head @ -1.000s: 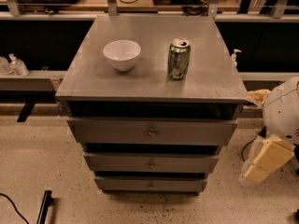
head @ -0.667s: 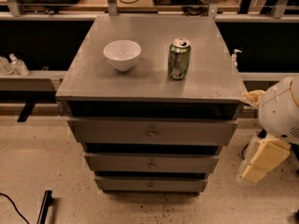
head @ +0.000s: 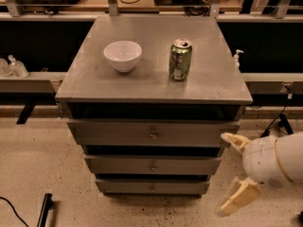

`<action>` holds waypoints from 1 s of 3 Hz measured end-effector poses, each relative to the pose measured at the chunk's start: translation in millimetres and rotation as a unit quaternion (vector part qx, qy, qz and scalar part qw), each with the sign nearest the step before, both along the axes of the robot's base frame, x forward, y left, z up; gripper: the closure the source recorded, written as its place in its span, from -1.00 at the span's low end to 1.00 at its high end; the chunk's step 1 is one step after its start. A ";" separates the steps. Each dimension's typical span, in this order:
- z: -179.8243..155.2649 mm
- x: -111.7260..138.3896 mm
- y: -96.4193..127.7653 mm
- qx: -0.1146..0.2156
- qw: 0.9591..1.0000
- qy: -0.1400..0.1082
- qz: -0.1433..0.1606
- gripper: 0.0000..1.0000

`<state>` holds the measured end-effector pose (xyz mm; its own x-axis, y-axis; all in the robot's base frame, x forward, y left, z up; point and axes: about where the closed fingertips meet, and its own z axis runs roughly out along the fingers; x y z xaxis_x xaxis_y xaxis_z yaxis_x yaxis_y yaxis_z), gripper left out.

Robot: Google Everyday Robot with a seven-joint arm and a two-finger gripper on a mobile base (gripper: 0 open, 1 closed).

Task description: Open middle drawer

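Observation:
The grey cabinet (head: pixel 156 86) has three flat drawer fronts stacked under its top. The middle drawer (head: pixel 118 166) is shut, and its small round knob (head: pixel 153 166) sits at the centre of the front. My gripper (head: pixel 235 170) is at the lower right, just beside the cabinet's right edge at about the middle drawer's height. It is open, with one cream finger (head: pixel 233 140) above and the other (head: pixel 238 198) below, and nothing is between them. It is well to the right of the knob and not touching it.
A white bowl (head: pixel 122 55) and a green can (head: pixel 180 59) stand on the cabinet top. The top drawer (head: pixel 113 133) and bottom drawer (head: pixel 123 187) are shut. A speckled floor surrounds the cabinet, with a black object (head: pixel 45 209) at lower left and benches behind.
My gripper has moved down and to the left, closer to the cabinet's right side. The drawers, bowl and can have not moved.

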<state>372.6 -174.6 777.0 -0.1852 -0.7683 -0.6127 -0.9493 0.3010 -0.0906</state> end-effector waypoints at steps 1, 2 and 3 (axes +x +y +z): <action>-36.5 0.0 30.6 0.122 0.992 -0.030 -0.008 -1.00; -32.3 0.5 42.5 0.180 0.982 -0.050 -0.003 -1.00; -39.4 4.2 46.6 0.175 0.984 -0.037 -0.001 -1.00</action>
<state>376.8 -127.9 737.6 -0.1308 -0.5081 -0.8513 -0.9437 0.3271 -0.0502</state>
